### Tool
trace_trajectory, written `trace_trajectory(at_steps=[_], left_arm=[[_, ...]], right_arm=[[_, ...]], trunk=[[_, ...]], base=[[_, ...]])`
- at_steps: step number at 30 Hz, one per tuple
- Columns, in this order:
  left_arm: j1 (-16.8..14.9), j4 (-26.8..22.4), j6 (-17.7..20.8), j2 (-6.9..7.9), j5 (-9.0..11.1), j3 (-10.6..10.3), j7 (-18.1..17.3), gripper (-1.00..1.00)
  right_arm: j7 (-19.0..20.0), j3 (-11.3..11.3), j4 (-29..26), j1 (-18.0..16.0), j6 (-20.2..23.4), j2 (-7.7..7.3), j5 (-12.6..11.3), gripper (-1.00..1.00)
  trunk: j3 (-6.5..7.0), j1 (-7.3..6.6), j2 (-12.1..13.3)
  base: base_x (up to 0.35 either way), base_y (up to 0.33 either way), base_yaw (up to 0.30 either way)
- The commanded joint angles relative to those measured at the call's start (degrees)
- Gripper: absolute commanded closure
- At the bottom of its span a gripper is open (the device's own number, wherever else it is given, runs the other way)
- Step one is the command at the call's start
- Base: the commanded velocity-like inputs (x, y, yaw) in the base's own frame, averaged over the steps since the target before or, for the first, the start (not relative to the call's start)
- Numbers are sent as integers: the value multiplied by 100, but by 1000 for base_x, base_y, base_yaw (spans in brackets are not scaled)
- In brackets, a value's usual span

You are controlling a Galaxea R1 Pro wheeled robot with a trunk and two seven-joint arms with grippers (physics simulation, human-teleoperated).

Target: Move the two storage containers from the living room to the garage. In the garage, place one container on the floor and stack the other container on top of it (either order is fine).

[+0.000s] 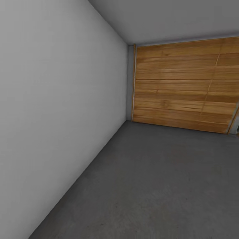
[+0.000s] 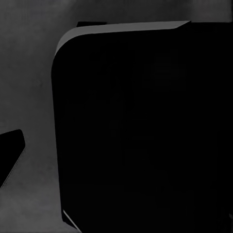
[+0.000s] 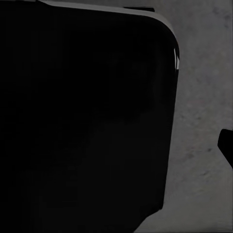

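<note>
Garage seen from head cam: dark grey mottled concrete floor [image 1: 156, 186] ran from near edge to far wall. Plain pale grey wall [image 1: 56, 109] took up whole left side, meeting floor along a line slanting from near left twd far corner. Far end was closed off by wide wood-plank door [image 1: 186, 86], orange-brown, horizontal boards, w/ thin pale strip at its left edge & narrow grey wall strip [image 1: 130, 83] between door and left wall. Grey ceiling [image 1: 172, 16] above. At far right, just past door's lower corner, a small dark bit showed, too small to tell what.

Left wrist cam: large black rounded-corner block [image 2: 145, 131], very close to lens, w/ thin lighter edge along its top; couldn't tell what it was. Dim grey floor [image 2: 26, 77] beside it. Small black wedge [image 2: 9, 150] poked in at frame edge, apart from block.

Right wrist cam: similar big black rounded block [image 3: 82, 116], grey speckled floor [image 3: 204, 121] next to it, small black tip [image 3: 226, 145] at edge.

Grippers: fingers couldn't be made out in either wrist cam, so couldn't tell if left or right was open, closed or holding anything.

Red-orange boxes: couldn't place them from these views; floor ahead in head cam was plain concrete.
</note>
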Motion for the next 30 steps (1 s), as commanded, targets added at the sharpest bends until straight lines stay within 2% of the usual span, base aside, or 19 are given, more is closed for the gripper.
trace_trajectory(at_steps=[1, 30], left_arm=[[1, -2, -16, -2, 3, 2, 1, -100], [1, -2, -18, -4, 3, 1, 1, -100]], right_arm=[[2, 0, 0, -1, -14, 0, 14, -100], [2, 0, 0, -1, -18, 9, 14, -100]], trunk=[[-1, 0, -2], [76, 0, -2]], base=[[0, 0, -293], [0, 0, -293]])
